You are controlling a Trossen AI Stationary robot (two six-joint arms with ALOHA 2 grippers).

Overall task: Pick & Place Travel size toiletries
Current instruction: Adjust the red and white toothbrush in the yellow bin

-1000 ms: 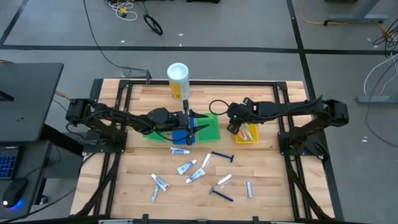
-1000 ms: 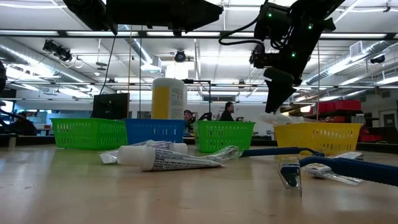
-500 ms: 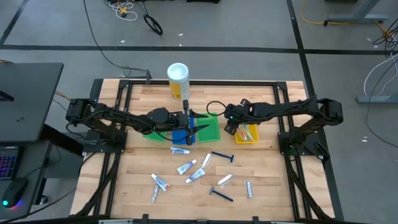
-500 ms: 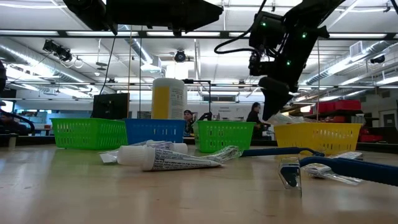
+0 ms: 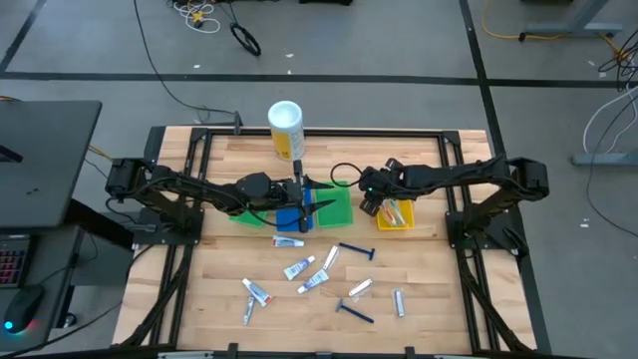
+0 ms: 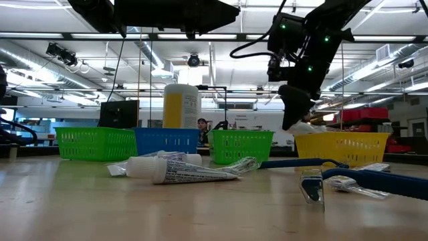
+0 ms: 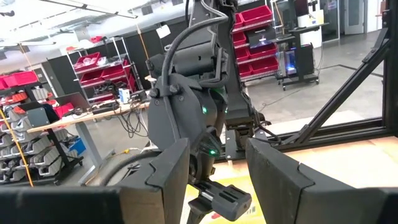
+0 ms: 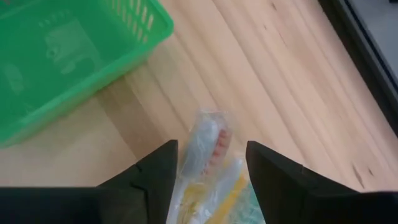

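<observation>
Right gripper (image 8: 208,165) is seen open and empty above wrapped toothbrushes (image 8: 208,149) in the yellow tray (image 5: 396,221); left gripper (image 7: 214,171), also spread, is held over the blue tray (image 5: 288,218).

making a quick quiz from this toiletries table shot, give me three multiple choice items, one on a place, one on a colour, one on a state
1. Where is the white-and-yellow canister?
A. table's far edge
B. inside the yellow tray
C. among the loose tubes

2. What colour is the tray beside the right tool?
A. red
B. yellow
C. black

3. How do the right tool's fingers stand?
A. shut on a razor
B. shut, empty
C. open, empty

Answers: 1 A, the high view shows it upright behind the trays; 2 B, yellow in the high and low views; 3 C, the right wrist view shows a clear gap, wrapped toothbrushes below.
</observation>
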